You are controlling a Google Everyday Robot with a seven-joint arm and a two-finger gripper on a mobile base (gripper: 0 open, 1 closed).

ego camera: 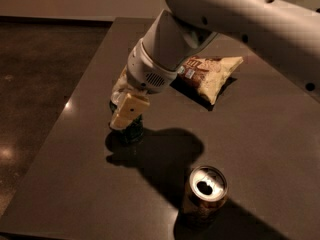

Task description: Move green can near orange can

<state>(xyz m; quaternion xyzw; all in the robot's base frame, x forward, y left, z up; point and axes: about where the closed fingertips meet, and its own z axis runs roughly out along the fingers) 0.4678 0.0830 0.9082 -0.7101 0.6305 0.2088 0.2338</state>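
The green can point(132, 133) stands on the dark table point(70, 174) at the left of middle. Only its lower dark body shows; its top is hidden behind my gripper point(126, 118), which hangs right over and in front of it. The orange can point(204, 198), coppery with a shiny opened silver top, stands upright near the table's front edge, to the right of the green can and well apart from it.
A pale chip bag point(212, 75) lies flat on the table behind and to the right of the gripper. My large white arm point(225, 19) spans the upper right. The table's left edge point(65, 104) borders a dark floor.
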